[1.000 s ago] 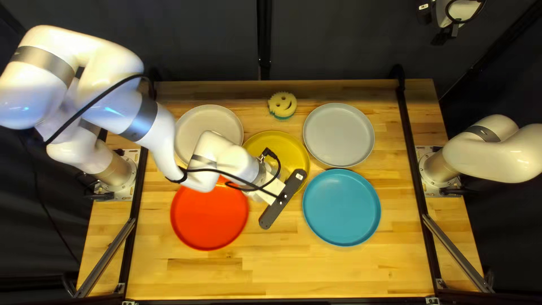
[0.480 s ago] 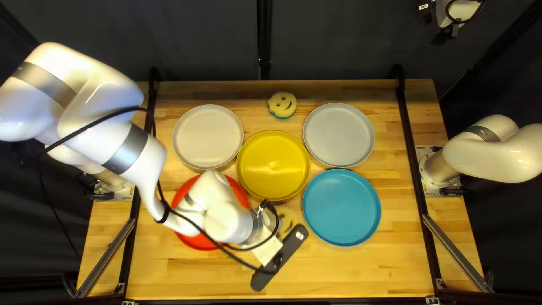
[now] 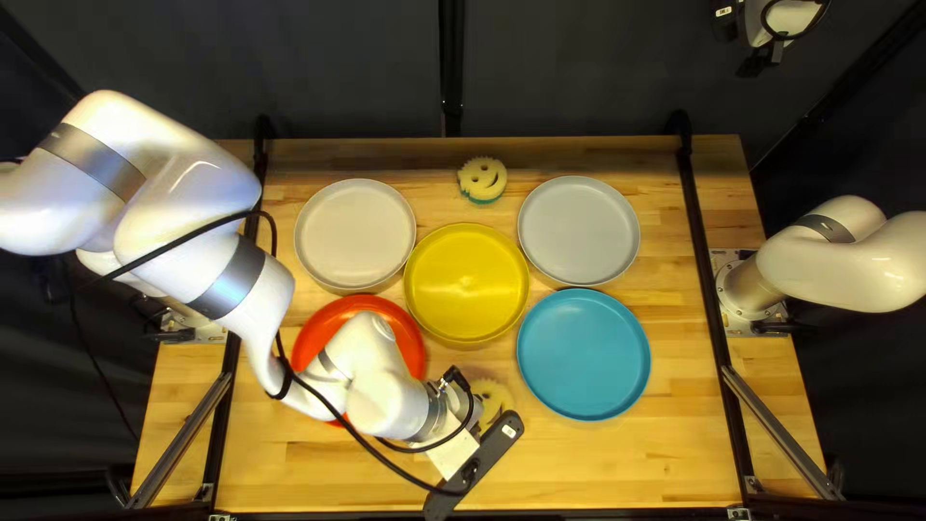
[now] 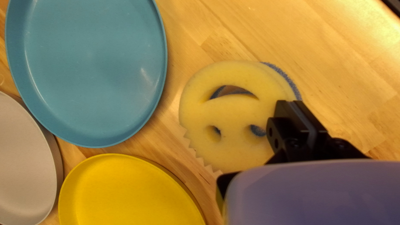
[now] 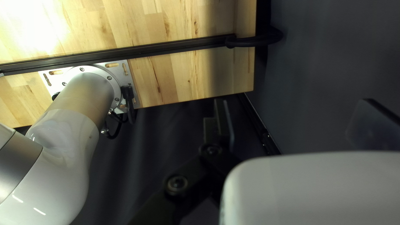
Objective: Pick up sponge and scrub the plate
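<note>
From where I stand, the left arm (image 3: 231, 280) has the nearer reach by far: its left pincer (image 4: 291, 109) is right over one edge of the smiley sponge with blue backing (image 4: 237, 109). Most of that round sponge spreads off to one side of the fingers, so a grasp probably calls for a shift toward its middle. Being round, it offers no real long axis to line up with.

In the top left view it lies at the lower centre, partly hidden by the wrist, on the bench (image 3: 617, 463) just off the blue plate (image 3: 584, 354). Whether the tips touch it, I can't tell.

The left pincer's fingers are together with nothing between them, so I'd expect them to spread before going down. The right pincer (image 5: 298, 112) has its fingers apart, well away from the sponge. No scrubbing is under way; I'd call this the approach.
</note>
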Controlling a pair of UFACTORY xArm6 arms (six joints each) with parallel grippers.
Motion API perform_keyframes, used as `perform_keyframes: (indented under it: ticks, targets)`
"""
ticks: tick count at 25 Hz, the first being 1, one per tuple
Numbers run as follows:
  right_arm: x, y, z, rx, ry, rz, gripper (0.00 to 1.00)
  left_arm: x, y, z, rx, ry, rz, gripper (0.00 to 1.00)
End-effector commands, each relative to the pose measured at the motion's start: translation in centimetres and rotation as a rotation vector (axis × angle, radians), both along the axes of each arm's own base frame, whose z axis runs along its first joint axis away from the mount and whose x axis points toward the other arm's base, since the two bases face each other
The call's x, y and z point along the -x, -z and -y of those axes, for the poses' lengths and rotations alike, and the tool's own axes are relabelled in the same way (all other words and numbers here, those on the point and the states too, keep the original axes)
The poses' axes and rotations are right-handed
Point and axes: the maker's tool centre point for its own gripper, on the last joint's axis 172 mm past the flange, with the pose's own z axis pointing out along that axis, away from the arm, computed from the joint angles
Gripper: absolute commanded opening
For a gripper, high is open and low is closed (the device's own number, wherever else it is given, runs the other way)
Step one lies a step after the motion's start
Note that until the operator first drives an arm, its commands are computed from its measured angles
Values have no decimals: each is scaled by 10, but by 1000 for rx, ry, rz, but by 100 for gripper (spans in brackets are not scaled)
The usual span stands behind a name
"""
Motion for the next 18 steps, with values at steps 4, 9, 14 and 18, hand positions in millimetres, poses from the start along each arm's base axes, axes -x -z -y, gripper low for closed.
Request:
perform_keyframes:
  ticks: [4,9,14,18]
  targets:
    - [0,0,0,0,0,0,100,3,-2,-8,2,-9,-1,100]
    - [0,0,0,0,0,0,100,10,-18,-56,7,-42,-35,100]
    - [0,0,0,0,0,0,100,22,-37,-98,8,-66,-43,100]
    - [0,0,0,0,0,0,100,42,-47,-145,14,-85,-51,100]
